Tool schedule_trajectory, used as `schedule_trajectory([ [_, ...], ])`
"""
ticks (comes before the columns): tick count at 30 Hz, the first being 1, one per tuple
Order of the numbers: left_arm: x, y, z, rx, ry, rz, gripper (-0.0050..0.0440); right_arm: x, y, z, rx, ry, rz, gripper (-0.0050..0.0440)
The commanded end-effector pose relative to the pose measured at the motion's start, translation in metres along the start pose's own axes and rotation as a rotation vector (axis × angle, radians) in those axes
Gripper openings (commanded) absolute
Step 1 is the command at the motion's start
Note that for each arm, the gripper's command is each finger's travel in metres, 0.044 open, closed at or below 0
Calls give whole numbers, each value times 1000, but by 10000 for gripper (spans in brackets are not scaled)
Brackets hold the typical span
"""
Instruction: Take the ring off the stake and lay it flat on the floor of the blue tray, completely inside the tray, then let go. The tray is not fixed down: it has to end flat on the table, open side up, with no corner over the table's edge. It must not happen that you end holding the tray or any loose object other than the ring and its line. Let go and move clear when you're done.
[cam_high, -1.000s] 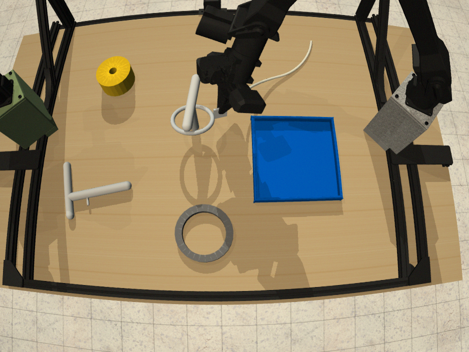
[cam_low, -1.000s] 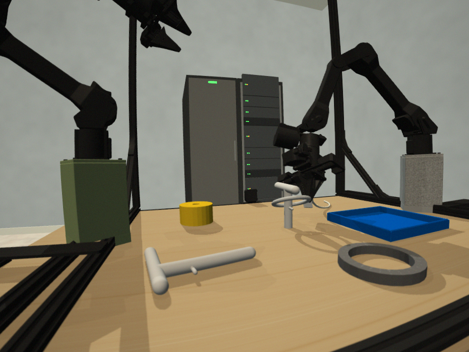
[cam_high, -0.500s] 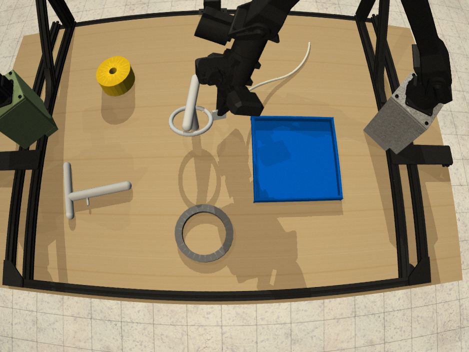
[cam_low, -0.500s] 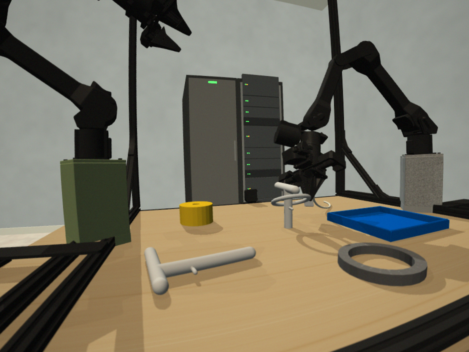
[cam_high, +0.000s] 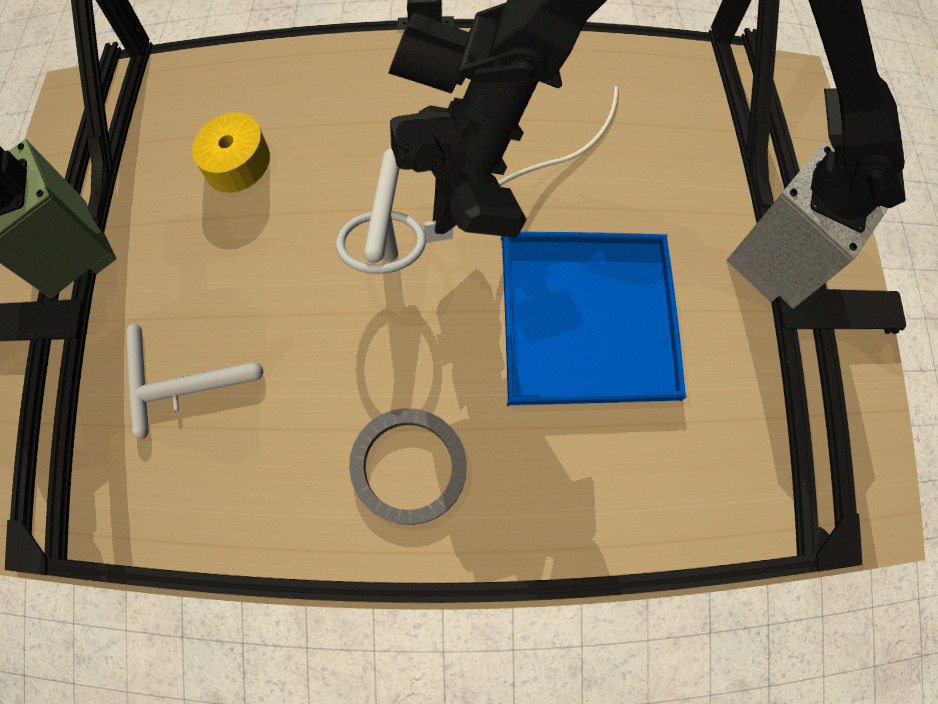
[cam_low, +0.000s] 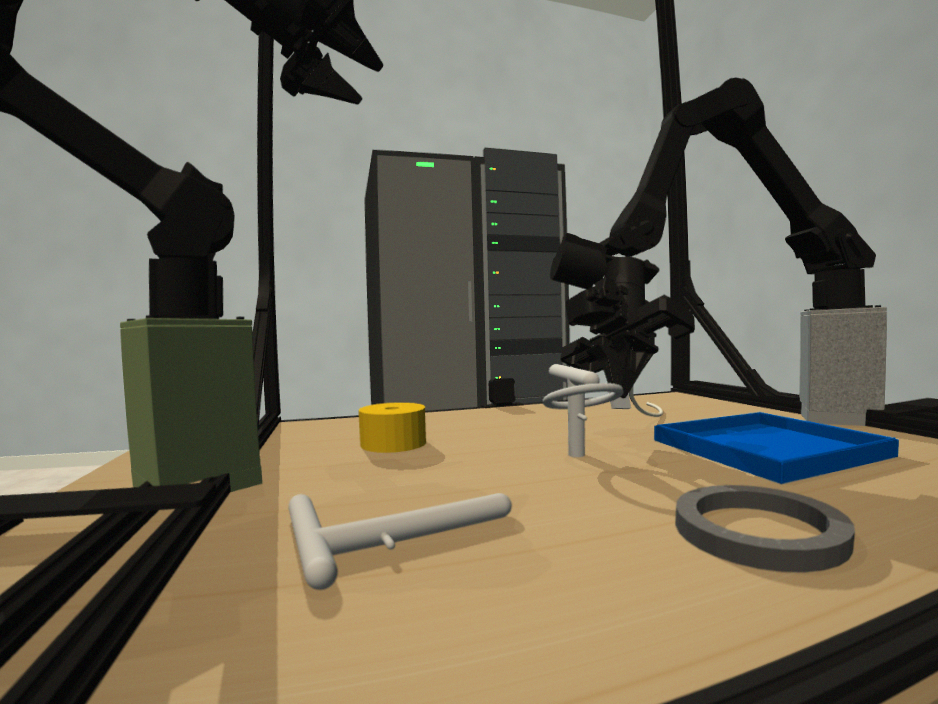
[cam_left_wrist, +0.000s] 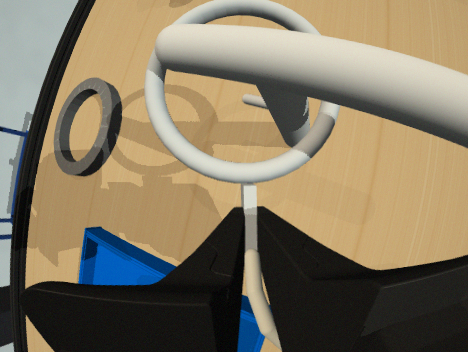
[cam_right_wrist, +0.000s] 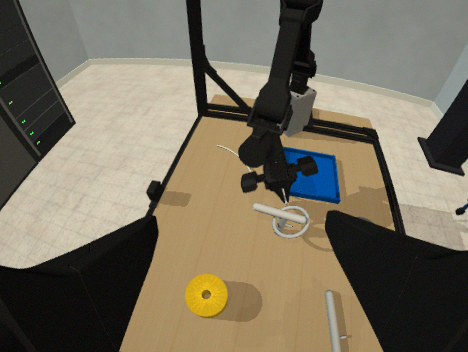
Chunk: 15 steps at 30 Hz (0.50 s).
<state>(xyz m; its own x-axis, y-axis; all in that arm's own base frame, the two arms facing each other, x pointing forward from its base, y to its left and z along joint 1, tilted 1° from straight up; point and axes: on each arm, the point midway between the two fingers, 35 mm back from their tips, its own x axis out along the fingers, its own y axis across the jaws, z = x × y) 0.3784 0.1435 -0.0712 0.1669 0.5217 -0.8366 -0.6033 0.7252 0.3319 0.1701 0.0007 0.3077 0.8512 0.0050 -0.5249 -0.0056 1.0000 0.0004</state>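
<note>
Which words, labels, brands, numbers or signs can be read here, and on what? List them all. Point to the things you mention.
None that can be read: no lettering shows on the blue tray (cam_high: 594, 325) (cam_low: 780, 443) (cam_right_wrist: 320, 177) or the yellow cylinder (cam_high: 231, 151) (cam_low: 392, 428) (cam_right_wrist: 197, 302).
The server cabinets (cam_low: 424, 287) show only green and amber lights.

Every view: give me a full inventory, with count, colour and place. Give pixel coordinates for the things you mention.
ring (cam_high: 341, 242) (cam_low: 549, 399) (cam_left_wrist: 245, 172) (cam_right_wrist: 291, 235): one, white, around the stake
stake (cam_high: 382, 204) (cam_low: 576, 435) (cam_left_wrist: 300, 60) (cam_right_wrist: 280, 213): one, pale grey, upright
spare stake (cam_high: 200, 381) (cam_low: 416, 521) (cam_right_wrist: 332, 320): one, pale grey, lying
thick ring (cam_high: 357, 466) (cam_low: 765, 551) (cam_left_wrist: 110, 120): one, dark grey, flat on table
roll (cam_high: 242, 136) (cam_low: 392, 431) (cam_right_wrist: 195, 300): one, yellow, on table
tray (cam_high: 606, 341) (cam_low: 780, 443) (cam_left_wrist: 120, 265) (cam_right_wrist: 320, 175): one, blue, beside the stake
cord (cam_high: 560, 160) (cam_low: 653, 412) (cam_left_wrist: 255, 280) (cam_right_wrist: 227, 147): one, cream, behind the tray
table (cam_high: 303, 492) (cam_low: 454, 621) (cam_left_wrist: 400, 225) (cam_right_wrist: 200, 230): one, wood-coloured, underneath
frame (cam_high: 303, 591) (cam_low: 265, 189) (cam_right_wrist: 196, 65): one, black, around table
block (cam_low: 501, 391) (cam_right_wrist: 155, 191): one, black, far edge
cabinets (cam_low: 424, 287) (cam_right_wrist: 40, 110): at least two, dark, behind
pedestals (cam_high: 787, 250) (cam_low: 200, 409): two, grey and green, under arms
left gripper (cam_high: 443, 229) (cam_low: 625, 392) (cam_left_wrist: 248, 216) (cam_right_wrist: 286, 202): one, black, shut on ring's tab
right gripper (cam_low: 371, 84) (cam_right_wrist: 243, 223): one, black, open, raised
</note>
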Motion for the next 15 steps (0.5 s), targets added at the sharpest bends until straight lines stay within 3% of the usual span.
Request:
schedule_trajectory([
  [1, -3, 3, 3, 8, -6, -7, 0, 0, -1, 0, 3, 1, -5, 400],
  [15, -7, 5, 4, 51, -21, 21, 0, 0, -1, 0, 3, 1, -5, 400],
])
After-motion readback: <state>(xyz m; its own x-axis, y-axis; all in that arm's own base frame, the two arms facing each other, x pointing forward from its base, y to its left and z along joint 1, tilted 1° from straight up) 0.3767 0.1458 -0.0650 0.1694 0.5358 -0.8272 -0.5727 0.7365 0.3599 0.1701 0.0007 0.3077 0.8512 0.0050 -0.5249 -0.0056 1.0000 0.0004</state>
